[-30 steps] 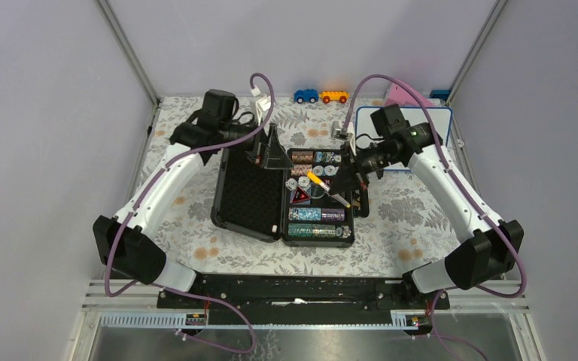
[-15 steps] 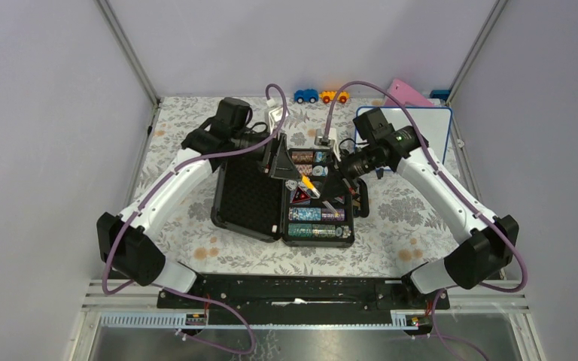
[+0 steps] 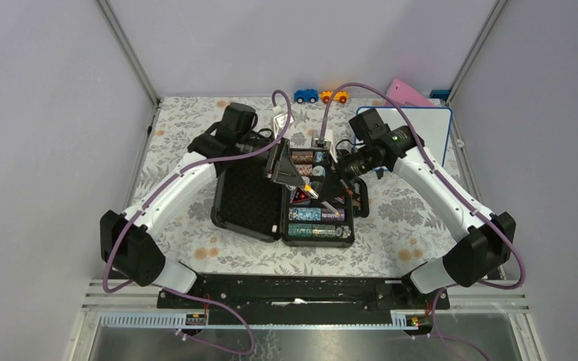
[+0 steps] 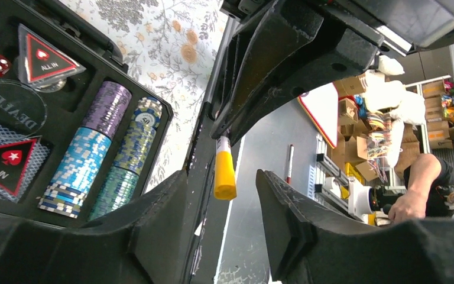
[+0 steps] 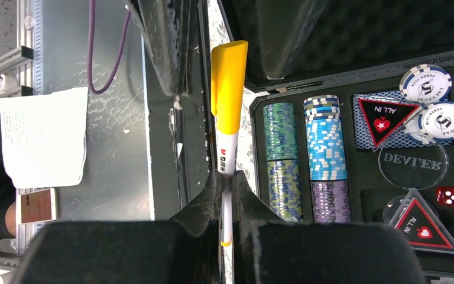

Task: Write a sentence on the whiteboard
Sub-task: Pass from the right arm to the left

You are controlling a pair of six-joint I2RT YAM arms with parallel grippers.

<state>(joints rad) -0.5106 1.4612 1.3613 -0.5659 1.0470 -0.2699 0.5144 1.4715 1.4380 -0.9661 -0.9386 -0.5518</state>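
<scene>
Floral-cloth table (image 3: 406,218), with an open black poker chip case (image 3: 248,203) at its centre. The whiteboard (image 3: 438,131) lies flat at the back right, partly under the right arm and well apart from both grippers. No sentence can be made out on it from above; writing looks not yet begun.

Both arms reach in and meet over the case, probably because that is where each can reach the other. The right gripper (image 5: 227,183) is clamped tight on the white barrel of a marker (image 5: 227,151), low down, leaving the yellow cap (image 5: 229,83) sticking out free. The left gripper (image 4: 223,183) stands roughly half open with the cap between its jaws and a gap showing on at least one side, so no grip yet. This is likely an uncapping hand-off: one holds the barrel, the other pulls the cap.

- **Top view:** the only one showing the board, but the pen meeting is too small to judge.
- **Left wrist:** shows the clearance around the cap.
- **Right wrist:** shows the clamp on the barrel, plus the chip stacks (image 5: 307,154), clear dealer button (image 5: 412,160) and red die (image 5: 451,196) below.
</scene>
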